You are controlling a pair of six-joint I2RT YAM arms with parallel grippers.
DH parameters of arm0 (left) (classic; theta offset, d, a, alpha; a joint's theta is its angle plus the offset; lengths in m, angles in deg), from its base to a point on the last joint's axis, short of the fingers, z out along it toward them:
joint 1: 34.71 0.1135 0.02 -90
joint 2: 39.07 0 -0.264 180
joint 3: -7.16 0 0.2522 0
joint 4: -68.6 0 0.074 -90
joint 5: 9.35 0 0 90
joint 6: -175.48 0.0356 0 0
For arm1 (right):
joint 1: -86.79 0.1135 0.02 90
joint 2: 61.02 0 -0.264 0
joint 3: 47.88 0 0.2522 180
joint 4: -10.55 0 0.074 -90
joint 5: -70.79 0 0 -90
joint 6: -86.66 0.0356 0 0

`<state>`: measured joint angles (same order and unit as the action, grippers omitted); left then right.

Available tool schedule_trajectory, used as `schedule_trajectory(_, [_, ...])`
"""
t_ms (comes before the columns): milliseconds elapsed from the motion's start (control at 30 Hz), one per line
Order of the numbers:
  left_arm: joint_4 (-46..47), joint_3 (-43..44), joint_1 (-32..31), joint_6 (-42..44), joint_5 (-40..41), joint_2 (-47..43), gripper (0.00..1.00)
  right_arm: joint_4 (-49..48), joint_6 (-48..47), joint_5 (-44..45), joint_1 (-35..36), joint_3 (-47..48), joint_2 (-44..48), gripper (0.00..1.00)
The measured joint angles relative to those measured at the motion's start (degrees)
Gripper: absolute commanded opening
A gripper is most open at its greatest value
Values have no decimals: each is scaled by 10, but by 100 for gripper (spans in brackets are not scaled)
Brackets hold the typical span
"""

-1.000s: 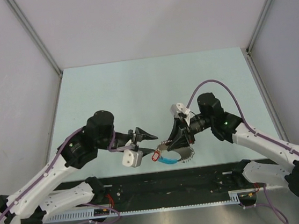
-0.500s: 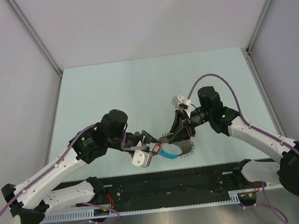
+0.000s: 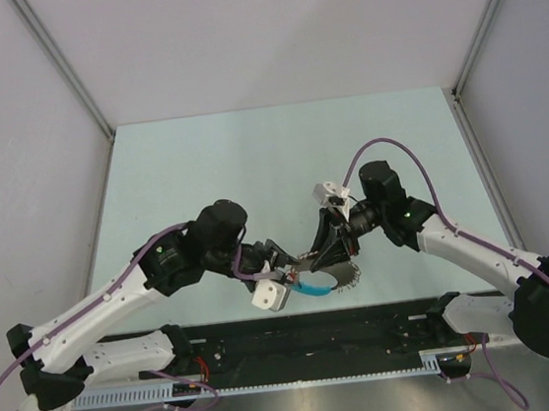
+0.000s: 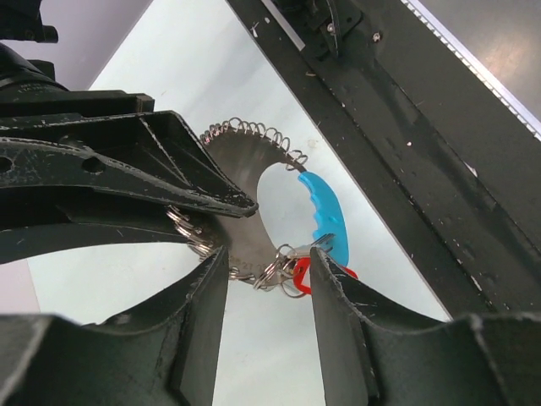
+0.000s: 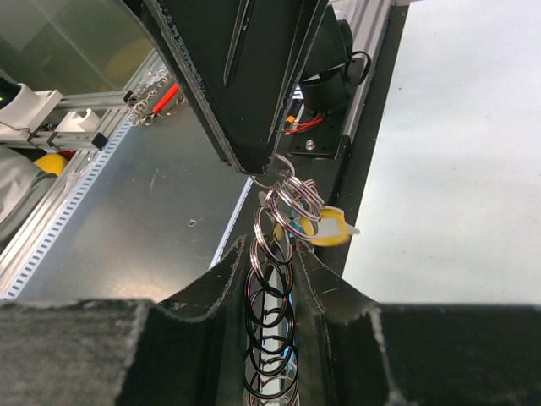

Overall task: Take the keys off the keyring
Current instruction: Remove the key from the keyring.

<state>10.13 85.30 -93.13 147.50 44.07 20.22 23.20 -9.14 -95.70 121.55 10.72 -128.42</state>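
The keyring [image 3: 334,276] is held well above the table's near edge, a silvery crescent [image 4: 245,199] fringed with small rings and carrying a blue arc [image 4: 325,216]. My right gripper [image 3: 314,256] is shut on its row of rings [image 5: 272,296], and its black fingers [image 4: 161,165] show in the left wrist view. A red-headed key [image 4: 301,272] dangles from small rings under the blue arc. My left gripper [image 4: 269,283] is open, one jaw on each side of that key and its rings, the right jaw close against the red head. A yellow tag [image 5: 326,227] also hangs from the rings.
A black rail [image 3: 309,335] and a slotted metal strip [image 3: 274,376] run along the near edge below the keyring. The pale green table [image 3: 250,168] stretches behind, bounded by grey walls. The left wrist's white camera housing [image 3: 270,295] sits beside the key.
My left arm has moved down a little, with its open jaws around the red key. The right gripper shifted slightly, still holding the ring.
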Motion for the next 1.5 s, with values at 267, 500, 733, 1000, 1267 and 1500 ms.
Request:
schedule_trajectory(267, [-27,17,-10,0,20,9,42,5,-5,-6,4,1,0,0])
schedule_trajectory(500, [-33,18,-15,1,25,10,37,9,-12,-10,12,1,2,0])
schedule_trajectory(733, [-34,19,-19,3,25,10,21,14,-20,-17,19,1,4,0])
schedule_trajectory(1000, [-35,19,-19,5,26,10,0,17,-19,-22,20,1,10,0])
schedule_trajectory(1267, [-19,15,-19,-16,38,9,0,3,14,-8,12,1,10,28])
schedule_trajectory(1500, [83,-54,-19,-82,87,-34,0,-22,80,111,-1,1,69,49])
